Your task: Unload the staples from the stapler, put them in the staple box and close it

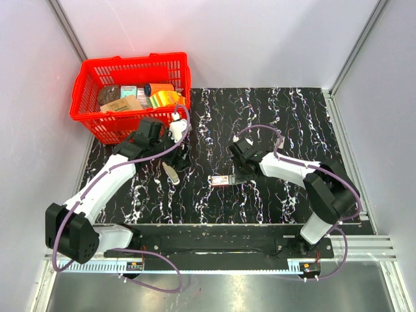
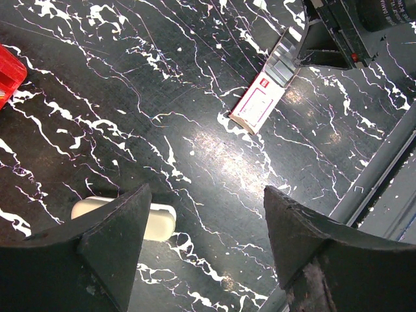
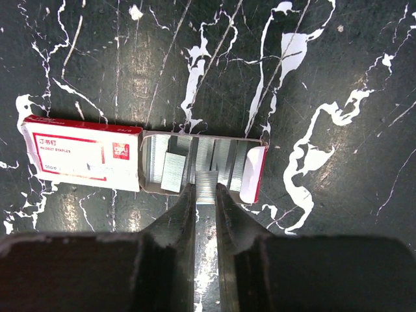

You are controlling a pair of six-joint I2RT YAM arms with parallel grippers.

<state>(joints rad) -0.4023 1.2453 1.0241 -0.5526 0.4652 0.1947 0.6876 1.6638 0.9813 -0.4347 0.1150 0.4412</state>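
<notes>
My right gripper (image 3: 205, 190) is shut on a short silvery strip of staples (image 3: 207, 181) and holds it at the edge of an open red-and-white staple packet (image 3: 81, 156). In the top view the right gripper (image 1: 236, 169) is just right of that packet (image 1: 221, 179). A slim pale and silvery object, apparently the stapler (image 1: 171, 173), lies on the black mat near my left gripper (image 1: 179, 147). The left gripper (image 2: 207, 192) is open and empty above the mat. The stapler's pale end (image 2: 156, 221) shows beside its left finger, partly hidden.
A red basket (image 1: 88, 78) full of small goods stands at the back left, and its corner shows in the left wrist view (image 2: 8, 75). The packet (image 2: 257, 104) holds several more staple strips. White walls enclose the table. A metal rail (image 1: 214, 244) runs along the front.
</notes>
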